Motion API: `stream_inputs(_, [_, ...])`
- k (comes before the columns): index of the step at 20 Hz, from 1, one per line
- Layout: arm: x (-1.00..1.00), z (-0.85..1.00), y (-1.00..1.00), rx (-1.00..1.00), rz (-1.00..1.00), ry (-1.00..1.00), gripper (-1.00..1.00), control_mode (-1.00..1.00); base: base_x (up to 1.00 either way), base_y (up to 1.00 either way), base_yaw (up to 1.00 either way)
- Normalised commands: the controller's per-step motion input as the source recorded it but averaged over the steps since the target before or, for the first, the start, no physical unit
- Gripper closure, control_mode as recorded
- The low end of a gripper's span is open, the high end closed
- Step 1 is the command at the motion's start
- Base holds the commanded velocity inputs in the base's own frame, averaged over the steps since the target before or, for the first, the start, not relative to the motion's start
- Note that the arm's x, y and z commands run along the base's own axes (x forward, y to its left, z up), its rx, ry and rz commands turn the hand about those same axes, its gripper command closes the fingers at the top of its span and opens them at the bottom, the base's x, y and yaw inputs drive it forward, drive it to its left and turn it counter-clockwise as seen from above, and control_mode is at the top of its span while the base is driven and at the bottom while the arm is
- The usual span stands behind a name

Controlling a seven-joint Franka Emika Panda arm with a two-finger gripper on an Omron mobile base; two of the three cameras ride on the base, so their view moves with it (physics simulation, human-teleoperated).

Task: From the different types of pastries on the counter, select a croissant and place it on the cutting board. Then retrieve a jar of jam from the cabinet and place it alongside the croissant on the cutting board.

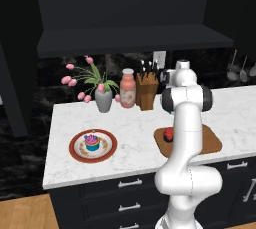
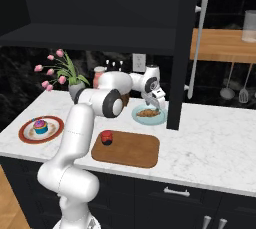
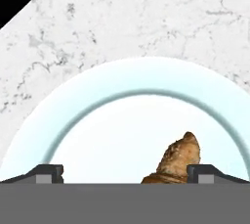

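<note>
My gripper [image 2: 154,105] hangs open just above the golden-brown croissant [image 2: 147,113], which lies on a light blue plate [image 2: 161,118] at the back of the white marble counter [image 2: 215,143]. In the hand view the gripper [image 3: 124,174] straddles the croissant [image 3: 178,162], whose tip rises close to the right fingertip [image 3: 205,173], untouched. The small red jar of jam [image 2: 106,137] stands on the left end of the brown cutting board [image 2: 132,149]. From the left, the jar [image 1: 168,134] and board [image 1: 212,140] show partly behind my arm. The cupcake [image 1: 92,142] sits on a red-rimmed plate [image 1: 107,152].
A vase of pink tulips [image 1: 102,95], a pink bottle [image 1: 128,89] and a knife block [image 1: 147,89] line the back wall. A dark cabinet [image 1: 125,3] hangs overhead; its door [image 2: 182,48] stands open beside the blue plate. Utensils [image 2: 227,80] hang at the right.
</note>
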Motion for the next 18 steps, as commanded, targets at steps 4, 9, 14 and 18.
stream_inputs(4, [0.0, 0.0, 0.0, 0.09, -0.24, 0.19, -1.0, -1.0, 0.0, 0.0, 0.0])
stream_inputs(9, [0.0, 0.0, 0.0, 0.09, -0.19, 0.05, -1.0, -1.0, 0.0, 0.0, 0.0])
stream_inputs(14, [0.05, 0.0, 0.0, -0.03, -0.08, 0.01, -1.0, -1.0, 0.0, 0.0, 0.0])
stream_inputs(18, [0.0, 0.0, 0.05, -0.02, -0.13, 0.01, -1.0, -1.0, 0.0, 0.0, 0.0])
